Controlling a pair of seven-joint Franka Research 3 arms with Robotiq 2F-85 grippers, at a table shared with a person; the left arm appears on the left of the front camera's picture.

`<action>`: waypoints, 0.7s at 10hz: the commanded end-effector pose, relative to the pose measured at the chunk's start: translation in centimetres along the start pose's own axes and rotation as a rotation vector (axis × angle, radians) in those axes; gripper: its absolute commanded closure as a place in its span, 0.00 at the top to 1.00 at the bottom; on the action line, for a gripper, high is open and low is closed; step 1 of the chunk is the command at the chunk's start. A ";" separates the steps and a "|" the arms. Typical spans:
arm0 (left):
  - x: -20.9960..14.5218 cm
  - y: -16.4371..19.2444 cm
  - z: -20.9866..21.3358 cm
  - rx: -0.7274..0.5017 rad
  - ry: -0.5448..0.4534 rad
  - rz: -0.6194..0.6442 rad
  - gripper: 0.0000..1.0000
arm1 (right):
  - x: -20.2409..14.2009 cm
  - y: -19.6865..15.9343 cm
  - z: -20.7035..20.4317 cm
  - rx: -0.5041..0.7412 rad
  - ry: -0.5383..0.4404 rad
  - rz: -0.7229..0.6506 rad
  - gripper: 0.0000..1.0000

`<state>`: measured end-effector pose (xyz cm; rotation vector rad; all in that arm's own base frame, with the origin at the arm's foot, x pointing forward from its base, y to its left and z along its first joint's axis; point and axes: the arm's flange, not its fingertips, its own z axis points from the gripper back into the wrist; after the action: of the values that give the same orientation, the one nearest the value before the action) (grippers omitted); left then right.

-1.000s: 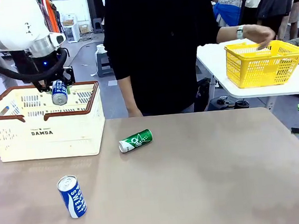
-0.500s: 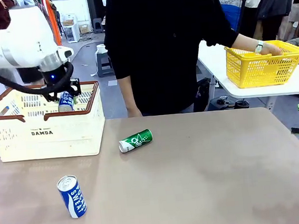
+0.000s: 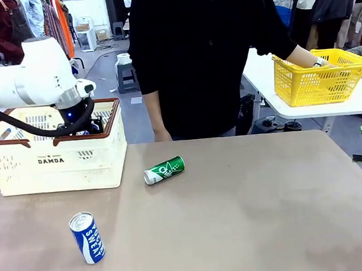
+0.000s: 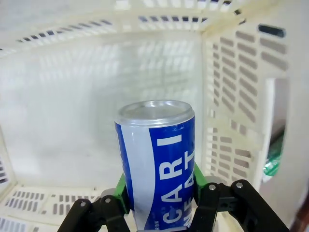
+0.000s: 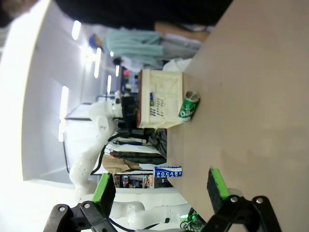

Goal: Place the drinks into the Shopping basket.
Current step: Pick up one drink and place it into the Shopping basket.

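Left gripper (image 4: 159, 187) clamps a Pocari Sweat can (image 4: 157, 159) inside the far-left Shopping basket (image 3: 62, 166), maybe above its floor. Right gripper (image 5: 161, 186) gapes empty.

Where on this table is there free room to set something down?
The whole right half of the brown tabletop is bare, right of the lying green can. The left is crowded: cream slotted basket, standing blue-and-white can.

The brown desk (image 3: 272, 216) holds the Shopping basket (image 3: 62, 166) around the left gripper (image 4: 157, 193), a green can (image 3: 164, 170) lying to the gripper's right, and a blue can (image 3: 87, 237) standing out in front of it.
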<state>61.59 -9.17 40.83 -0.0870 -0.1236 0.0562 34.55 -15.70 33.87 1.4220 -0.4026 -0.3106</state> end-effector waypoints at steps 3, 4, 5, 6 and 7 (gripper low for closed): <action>0.7 0.5 -0.8 -0.003 0.028 0.024 0.00 | 0.1 0.5 0.2 -0.007 0.012 -0.016 1.00; 0.8 0.4 -0.9 -0.004 0.033 0.028 0.25 | 0.1 0.5 0.2 -0.007 0.012 -0.016 1.00; 0.8 0.3 -0.9 0.005 0.037 0.025 0.79 | 0.1 0.5 0.2 -0.007 0.012 -0.016 1.00; 0.8 0.1 -0.7 0.003 0.035 0.019 1.00 | 0.1 0.5 0.2 -0.007 0.012 -0.016 1.00; 0.7 0.1 -0.3 -0.001 0.027 0.021 1.00 | 0.1 0.5 0.2 -0.007 0.012 -0.016 1.00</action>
<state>62.22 -8.98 39.98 -0.0842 -0.0964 0.0634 34.55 -15.70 33.87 1.4220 -0.4026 -0.3106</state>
